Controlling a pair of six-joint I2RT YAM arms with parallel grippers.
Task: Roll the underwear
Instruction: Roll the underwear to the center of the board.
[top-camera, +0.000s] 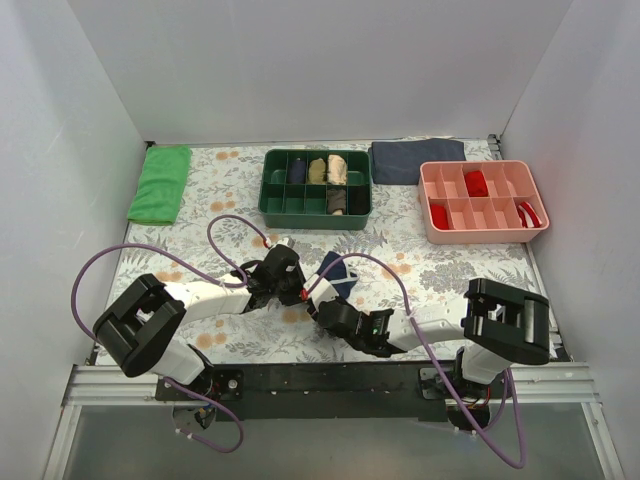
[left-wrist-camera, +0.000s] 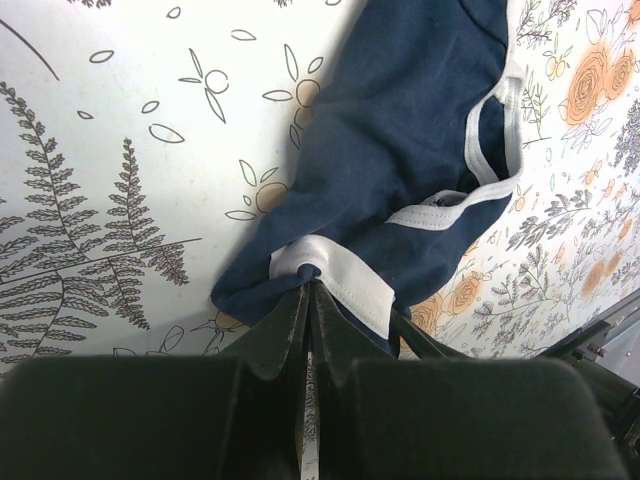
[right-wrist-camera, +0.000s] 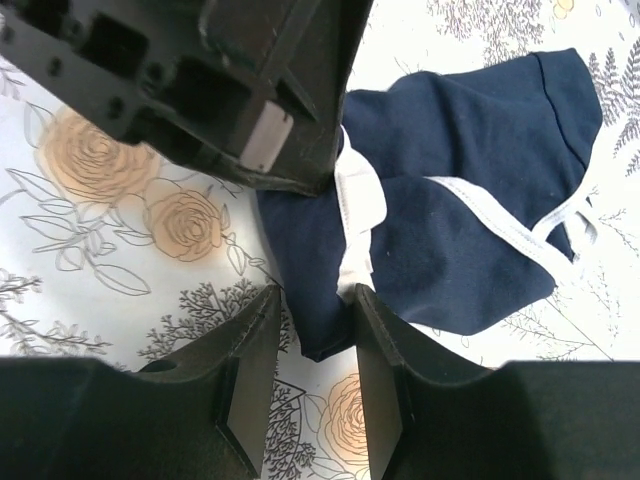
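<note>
Navy fabric with white piping: the underwear (top-camera: 336, 272) is lying bunched on the floral tablecloth (top-camera: 190, 200), in the near half of the table around the middle, right where the 2 grippers are meeting.

The left gripper (top-camera: 296, 283) is reaching in from the left. Its jaws are pressing together on a fold of the white waistband. In the left wrist view, the 2 fingers (left-wrist-camera: 285, 330) are pinching that band at the garment's near corner, and the rest of the underwear (left-wrist-camera: 400, 150) is spreading away from them flat on the cloth, one leg hole showing.

The right gripper (top-camera: 318, 306) is sitting just beside the left one, coming in from the right. In the right wrist view its jaws are standing apart. They are straddling the underwear's edge, with navy fabric and a bit of white band lying between the fingertips and nothing being squeezed. The left gripper (right-wrist-camera: 250, 100) is filling the upper left of that view, right over the waistband.

Farther back:
- a green tray (top-camera: 315, 222) is holding rolled garments (top-camera: 337, 170) in some compartments
- a pink tray (top-camera: 485, 236) is holding red items (top-camera: 476, 183)
- a dark grey-blue folded cloth (top-camera: 417, 160) is lying behind and between the trays
- a green cloth (top-camera: 160, 183) is lying at the far left
</note>
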